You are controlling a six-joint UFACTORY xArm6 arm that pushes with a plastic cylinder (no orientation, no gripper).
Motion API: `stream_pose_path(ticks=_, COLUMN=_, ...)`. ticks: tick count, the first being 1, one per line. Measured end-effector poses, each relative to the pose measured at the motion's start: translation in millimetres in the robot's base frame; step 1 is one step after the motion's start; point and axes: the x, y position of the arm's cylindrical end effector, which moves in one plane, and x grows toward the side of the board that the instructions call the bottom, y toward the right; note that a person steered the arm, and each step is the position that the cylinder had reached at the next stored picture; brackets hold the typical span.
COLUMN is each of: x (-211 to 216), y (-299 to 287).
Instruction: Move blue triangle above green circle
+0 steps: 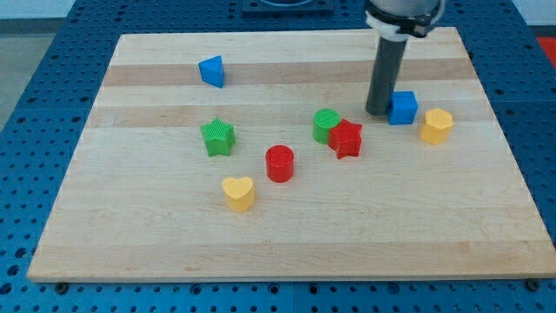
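**Desk:** Where does the job stand?

**Operator:** Barely begun, by my reading; my tip (379, 112) rests on the tabletop (287, 248) toward its right edge, touching or just beside the blue cube (402, 108) on that cube's left; the blue triangle (211, 71) sits well apart from it, near the top edge toward the top-left corner; the green circle (326, 125) lies around the middle, touching the red star (346, 138) on its right; the space above the circle, toward the top edge, holds no block yet.

**Desk:** And the tool, wide or narrow?

**Operator:** Neither applies; I run a plain dark rod with no jaws, so it holds nothing and only pushes; left to do, as I judge it, is everything: cross to the triangle's far side and slide it right until it sits above the circle.

**Desk:** Anything else on the tabletop? Any writing?

**Operator:** A green star (217, 136) toward the left, a red cylinder (280, 163) and a yellow heart (238, 193) nearer the bottom edge, a yellow block (437, 125) by the right edge, its shape unclear; no brand, label or lettering that I can read.
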Motion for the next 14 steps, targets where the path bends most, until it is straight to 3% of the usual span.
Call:
stream_pose_path(ticks=2, x=0, y=36)
stream_pose_path(ticks=3, x=-1, y=20)
stream_pose_path(ticks=7, x=-8, y=-252)
stream_pose_path(ticks=9, x=-72, y=-320)
stream_pose_path(ticks=11, x=-99, y=-312)
stream_pose_path(ticks=14, x=-77, y=-247)
